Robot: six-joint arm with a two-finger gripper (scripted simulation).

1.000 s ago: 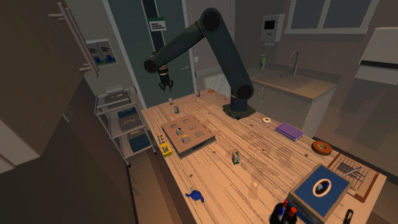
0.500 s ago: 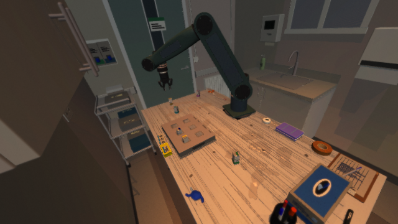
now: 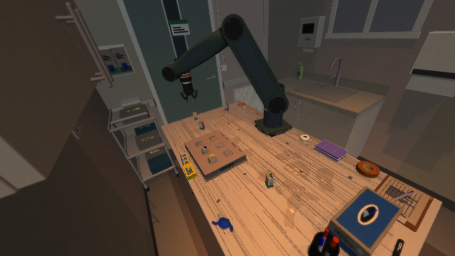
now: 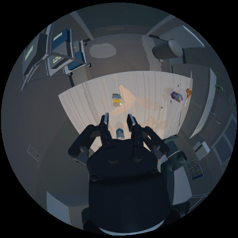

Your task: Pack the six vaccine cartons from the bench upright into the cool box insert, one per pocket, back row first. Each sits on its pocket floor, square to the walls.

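A yellow-banded carton [image 3: 194, 115] [image 4: 116, 100] stands near the bench's far left corner, and a blue-banded carton [image 3: 201, 125] [image 4: 120, 132] stands just nearer the insert. My gripper [image 3: 189, 99] [image 4: 118, 120] hangs well above these two, open and empty. The cool box insert [image 3: 215, 153] lies flat on the bench's left side with two cartons [image 3: 205, 150] [image 3: 212, 159] upright in its pockets. A green-banded carton [image 3: 269, 180] stands alone at mid bench. A purple-banded carton [image 3: 226, 106] [image 4: 177, 96] sits at the far edge.
A blue-topped box [image 3: 366, 220] sits at the near right, beside a brown clipboard [image 3: 405, 199]. A purple pad [image 3: 331, 149], two tape rolls [image 3: 368, 168] [image 3: 304, 137], a yellow packet [image 3: 189, 170] and a blue clip [image 3: 223, 223] lie around. Orange scissors [image 4: 189, 92] lie by the far edge. A trolley [image 3: 144, 142] stands left.
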